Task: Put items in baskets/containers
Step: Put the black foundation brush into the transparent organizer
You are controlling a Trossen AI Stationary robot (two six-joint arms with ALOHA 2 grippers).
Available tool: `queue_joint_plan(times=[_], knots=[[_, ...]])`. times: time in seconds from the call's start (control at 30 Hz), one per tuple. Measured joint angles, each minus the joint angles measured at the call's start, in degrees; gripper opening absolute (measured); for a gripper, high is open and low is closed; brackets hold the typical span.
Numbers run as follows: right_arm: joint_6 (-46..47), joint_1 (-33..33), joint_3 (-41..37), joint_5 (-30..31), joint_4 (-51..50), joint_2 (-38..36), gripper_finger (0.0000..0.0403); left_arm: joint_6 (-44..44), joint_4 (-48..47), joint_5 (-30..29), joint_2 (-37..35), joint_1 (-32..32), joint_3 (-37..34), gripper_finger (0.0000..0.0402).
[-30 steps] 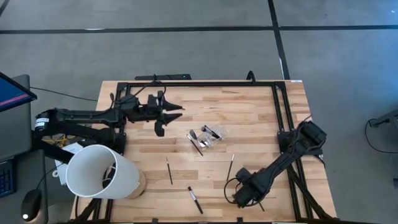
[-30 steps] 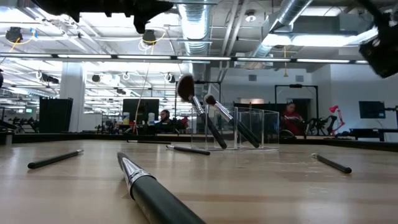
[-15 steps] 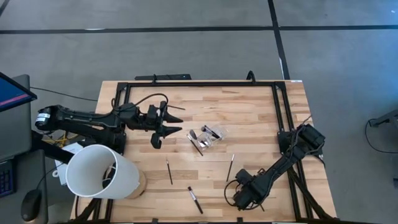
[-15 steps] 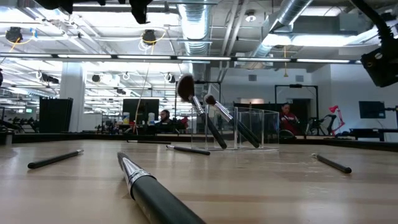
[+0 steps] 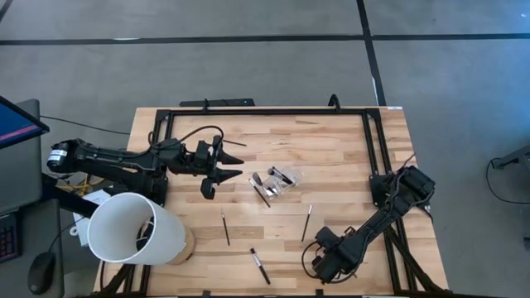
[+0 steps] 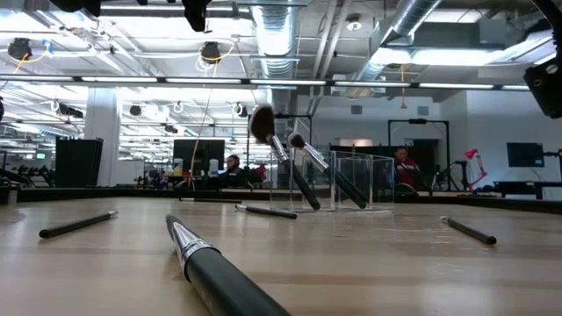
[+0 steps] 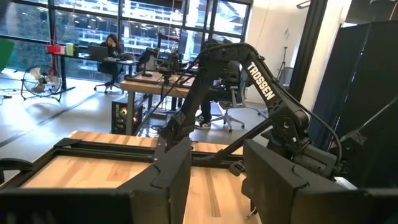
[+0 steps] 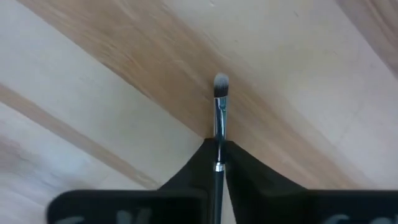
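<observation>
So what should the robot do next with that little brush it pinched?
Probably lift it straight up. The right gripper is shut on a small brush low over the wooden table, at its near edge. The clear box, already holding some brushes, stands farther in, so the brush must clear the wood before being carried there. The left gripper waits, open.

Even, diffuse overhead light on the wooden surface [image 5: 331,157] in the high view; shadows under the arms short and soft, no hard glare. Low view: long ceiling strip lights [image 6: 219,82] burn bright in the room behind, the nearest brush [image 6: 219,276] big and out of focus, the clear box [image 6: 351,180] catching faint reflections. Right wrist view soft, the small brush [image 8: 219,118] sharper than the blurred grain; left wrist view backlit by bright windows [image 7: 124,25].
</observation>
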Motion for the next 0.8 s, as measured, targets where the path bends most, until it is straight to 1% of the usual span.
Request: queue_joint_plan(times=[0.1, 0.27, 0.33, 0.43, 0.5, 0.57, 0.7, 0.8], knots=[[0.52, 0.02, -1.70, -0.04, 1.69, -0.15, 0.0007, 0.00, 0.00, 0.00, 0.00, -0.06, 0.00, 0.0144], [-0.29, 0.07, -2.96, -0.03, 2.80, -0.38, 0.0033, 0.00, 0.00, 0.02, 0.00, -0.15, 0.00, 0.0144], [-1.33, -0.11, -2.92, -0.10, 2.29, -0.41, 0.0037, 0.00, 0.00, 0.00, 0.01, -0.15, 0.00, 0.0144], [-3.44, -0.13, -1.86, 0.75, 0.74, -0.37, 0.0023, 0.00, 0.00, 0.00, 0.02, -0.15, 0.00, 0.0144], [-4.84, 0.04, -0.82, 2.73, -0.55, -0.83, 0.0009, 0.00, 0.00, 0.01, 0.02, -0.15, 0.00, 0.0144], [-5.44, 0.17, -0.34, 4.98, -2.21, -1.12, 0.0008, 0.00, -0.02, 0.00, 0.02, -0.15, 0.00, 0.0144], [-5.57, 0.82, 0.19, 13.41, -3.55, -2.82, 0.0014, -0.01, -0.04, 0.02, 0.02, -0.15, 0.00, 0.0144], [-5.20, 1.59, 0.04, 20.40, -5.84, -4.00, 0.0006, -0.02, -0.07, 0.00, 0.02, -0.15, 0.00, 0.0144]])
